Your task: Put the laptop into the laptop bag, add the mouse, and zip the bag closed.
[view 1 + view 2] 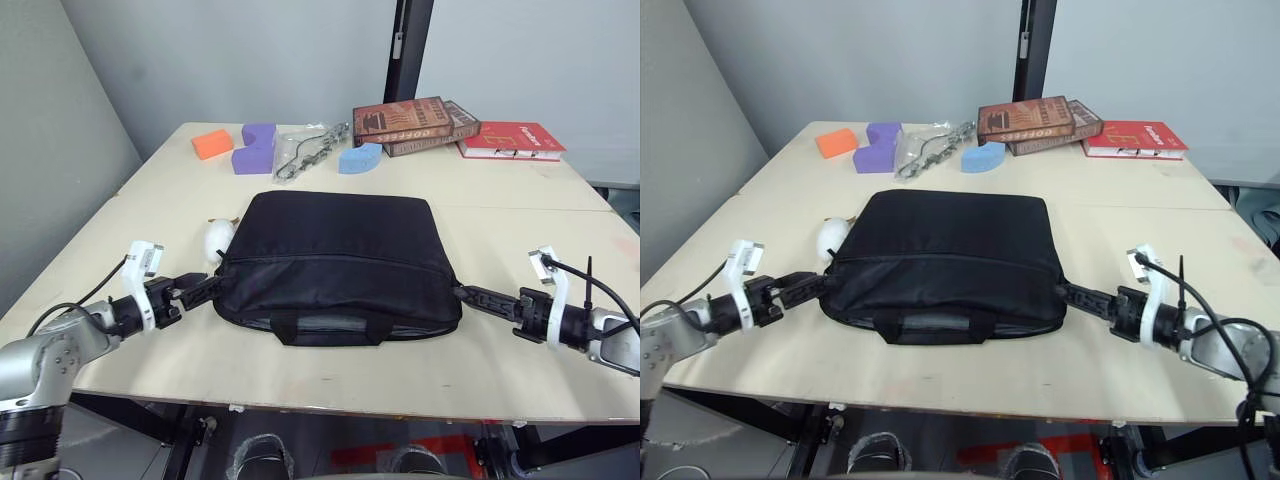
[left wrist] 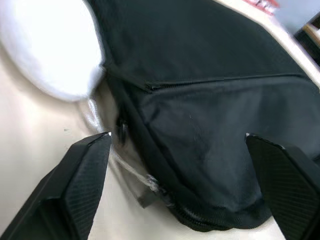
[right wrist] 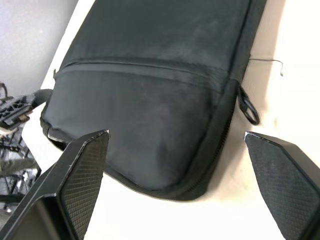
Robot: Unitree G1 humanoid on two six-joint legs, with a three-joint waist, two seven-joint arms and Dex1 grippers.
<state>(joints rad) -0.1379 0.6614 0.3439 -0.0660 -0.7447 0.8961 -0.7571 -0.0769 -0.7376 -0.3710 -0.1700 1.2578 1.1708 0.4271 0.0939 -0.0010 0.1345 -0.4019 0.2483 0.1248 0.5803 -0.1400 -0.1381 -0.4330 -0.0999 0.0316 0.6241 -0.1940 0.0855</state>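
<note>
In the head views we saw one laptop bag lying flat at the middle of the desk, its one handle toward the near edge at 6 o'clock. A silver strip showed in the bag's near opening, likely the laptop. One white rounded thing lay touching the bag's corner at 9 o'clock; we could not tell whether it was the mouse. At 12 o'clock, well apart from the bag, we counted one orange block, one purple block, one blue block, one clear packet with a chain, two stacked books and one red book. The left gripper sat at the bag's 8 o'clock corner and the right gripper at its 4 o'clock corner.

In the left wrist view, our left fingers were spread wide, straddling the bag's corner without closing on it, with the white thing just beside it.

In the right wrist view, the right fingers were likewise released, flanking the bag's other corner, where one metal ring hung.
</note>
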